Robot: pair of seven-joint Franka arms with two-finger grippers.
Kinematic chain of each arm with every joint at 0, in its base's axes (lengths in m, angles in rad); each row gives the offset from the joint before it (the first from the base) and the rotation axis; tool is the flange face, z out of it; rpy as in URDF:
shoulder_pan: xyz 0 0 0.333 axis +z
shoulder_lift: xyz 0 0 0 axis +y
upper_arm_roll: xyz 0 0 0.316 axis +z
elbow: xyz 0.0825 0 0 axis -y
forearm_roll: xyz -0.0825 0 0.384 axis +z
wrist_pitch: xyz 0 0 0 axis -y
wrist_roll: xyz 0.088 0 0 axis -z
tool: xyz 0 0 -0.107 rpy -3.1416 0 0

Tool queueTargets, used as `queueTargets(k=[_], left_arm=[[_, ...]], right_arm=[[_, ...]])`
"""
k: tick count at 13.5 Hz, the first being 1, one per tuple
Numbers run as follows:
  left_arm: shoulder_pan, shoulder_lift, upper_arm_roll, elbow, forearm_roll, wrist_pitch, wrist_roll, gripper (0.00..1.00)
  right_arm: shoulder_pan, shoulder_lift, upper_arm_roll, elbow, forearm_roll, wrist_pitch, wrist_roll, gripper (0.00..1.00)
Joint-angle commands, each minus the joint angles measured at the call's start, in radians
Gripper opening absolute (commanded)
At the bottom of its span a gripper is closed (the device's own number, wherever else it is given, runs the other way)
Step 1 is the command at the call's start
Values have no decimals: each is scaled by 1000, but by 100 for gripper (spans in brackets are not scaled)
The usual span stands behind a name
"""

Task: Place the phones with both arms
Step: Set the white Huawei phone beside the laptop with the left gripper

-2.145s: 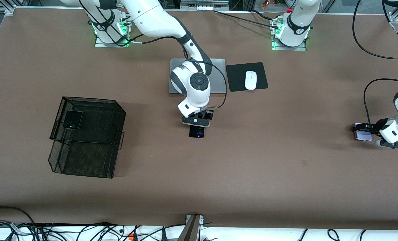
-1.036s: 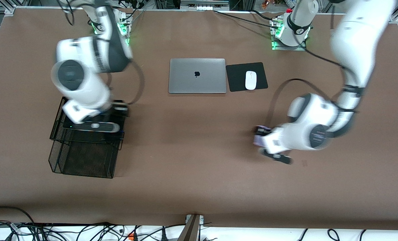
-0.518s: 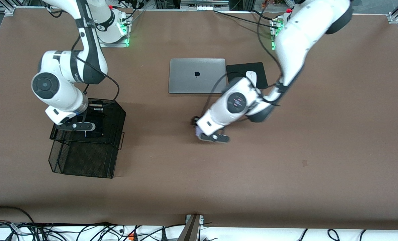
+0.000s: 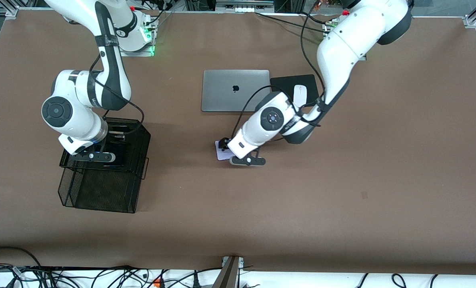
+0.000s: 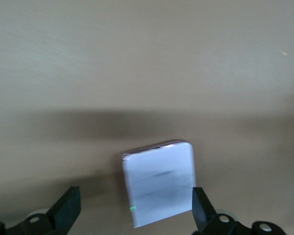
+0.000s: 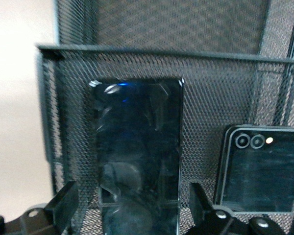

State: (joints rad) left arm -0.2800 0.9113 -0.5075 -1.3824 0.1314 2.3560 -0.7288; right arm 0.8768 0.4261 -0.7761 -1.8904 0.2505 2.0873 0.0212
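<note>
phones: long slim black one [image 6: 137, 156] and squarish black one [image 6: 259, 169] laid in mesh basket [image 4: 102, 188], right gripper [image 4: 96, 157] spread above; lilac one [image 5: 159, 183] set on bench [image 4: 342, 200], left gripper [image 4: 224, 149] spread around it; basket placement judged left.

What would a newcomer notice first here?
Both arms are down at once. The right gripper stands open over the black mesh tray, where the long black phone and the squarish black phone lie. The left gripper stands open around the lilac phone mid-table, nearer the camera than the laptop.
</note>
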Motion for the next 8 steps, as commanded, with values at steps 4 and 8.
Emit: queueTargets(k=[4, 8], left_arm=[[214, -244, 18, -20, 5, -461, 197, 100], [382, -377, 20, -7, 28, -673, 463, 100]], right_arm=[[11, -3, 4, 308, -60, -318, 15, 100], [134, 39, 11, 393, -43, -333, 219, 100]])
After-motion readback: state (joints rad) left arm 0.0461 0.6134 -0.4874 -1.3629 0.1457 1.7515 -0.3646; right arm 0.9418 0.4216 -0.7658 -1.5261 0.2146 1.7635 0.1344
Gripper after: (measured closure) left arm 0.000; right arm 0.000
